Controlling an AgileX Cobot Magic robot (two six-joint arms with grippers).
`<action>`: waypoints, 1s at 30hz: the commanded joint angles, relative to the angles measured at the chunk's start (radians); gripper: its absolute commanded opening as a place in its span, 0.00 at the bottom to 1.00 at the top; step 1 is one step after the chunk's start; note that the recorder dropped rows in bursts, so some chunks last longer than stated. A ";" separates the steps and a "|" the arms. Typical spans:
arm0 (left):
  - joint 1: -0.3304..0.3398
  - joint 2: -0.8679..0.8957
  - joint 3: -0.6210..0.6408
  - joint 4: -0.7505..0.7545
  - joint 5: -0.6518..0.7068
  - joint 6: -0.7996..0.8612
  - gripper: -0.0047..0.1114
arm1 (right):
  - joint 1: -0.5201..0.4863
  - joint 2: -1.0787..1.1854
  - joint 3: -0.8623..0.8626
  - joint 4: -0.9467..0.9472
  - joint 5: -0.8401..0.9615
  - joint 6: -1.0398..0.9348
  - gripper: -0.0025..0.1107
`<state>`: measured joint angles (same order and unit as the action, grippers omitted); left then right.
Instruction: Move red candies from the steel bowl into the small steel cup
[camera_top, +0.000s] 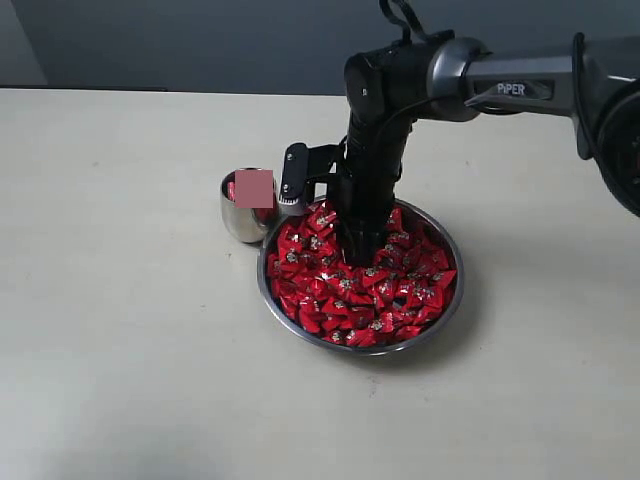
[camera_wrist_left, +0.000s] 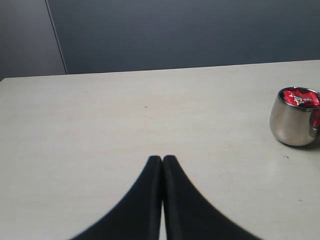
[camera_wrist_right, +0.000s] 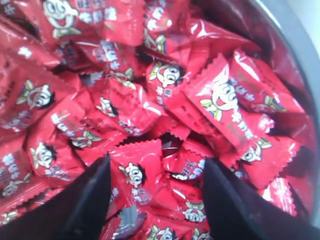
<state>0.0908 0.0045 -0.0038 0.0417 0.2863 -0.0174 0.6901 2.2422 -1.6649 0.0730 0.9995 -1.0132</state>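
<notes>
Finds the fingers (camera_wrist_right: 90, 200) of the right gripper (camera_wrist_right: 156, 172) spread wide, gripping nothing, tips set among the red candies (camera_wrist_right: 135, 172) heaped inside the steel bowl (camera_top: 370, 350). Notes one candy lying squarely between the tips. Judges the wrappers light, slick and crinkly, so prone to slipping. Advises pinching across the padded middle, not the crimped ends. Locates the small steel cup (camera_top: 240, 225) just beside the bowl's rim, some candies inside. Records the left gripper (camera_wrist_left: 162, 160) pressed together, empty, away from the bowl.
</notes>
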 joint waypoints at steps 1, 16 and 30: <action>-0.008 -0.004 0.004 0.001 -0.002 -0.003 0.04 | -0.001 0.001 -0.006 0.000 0.012 0.004 0.49; -0.008 -0.004 0.004 0.001 -0.002 -0.003 0.04 | -0.001 0.002 0.003 0.000 0.018 0.047 0.49; -0.008 -0.004 0.004 0.001 -0.002 -0.003 0.04 | -0.001 0.018 0.005 0.004 0.067 0.074 0.49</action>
<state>0.0908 0.0045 -0.0038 0.0417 0.2863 -0.0174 0.6901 2.2487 -1.6649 0.0730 1.0431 -0.9449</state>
